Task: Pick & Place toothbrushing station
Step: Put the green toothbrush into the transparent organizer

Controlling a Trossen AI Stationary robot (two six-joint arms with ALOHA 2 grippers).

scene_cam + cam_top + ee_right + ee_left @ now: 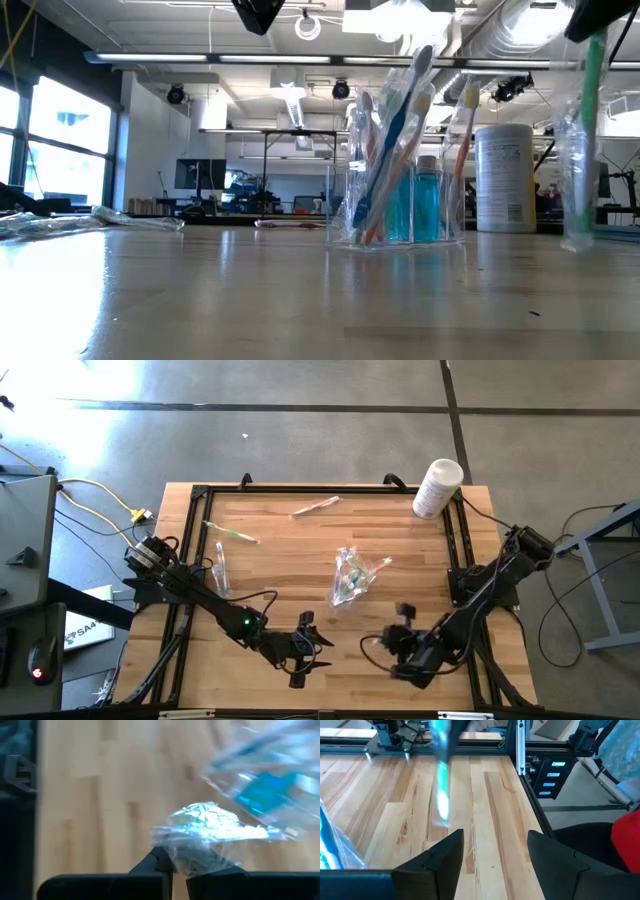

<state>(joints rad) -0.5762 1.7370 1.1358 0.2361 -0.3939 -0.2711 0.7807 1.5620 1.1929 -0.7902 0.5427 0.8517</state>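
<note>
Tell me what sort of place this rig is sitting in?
Probably an open lab or workshop, not a home. The low view shows exposed ceiling ducts and workbenches with monitors behind the wooden slatted table. The high view shows a bare concrete floor with loose cables.

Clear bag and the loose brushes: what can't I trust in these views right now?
- Clear bag: high view too small to count its contents.
- Blurred brush: left wrist view, motion blur; whether it rests on the table is unclear.
- Right tool: pinching plastic, but the right wrist view's bottom edge cuts it off.
</note>
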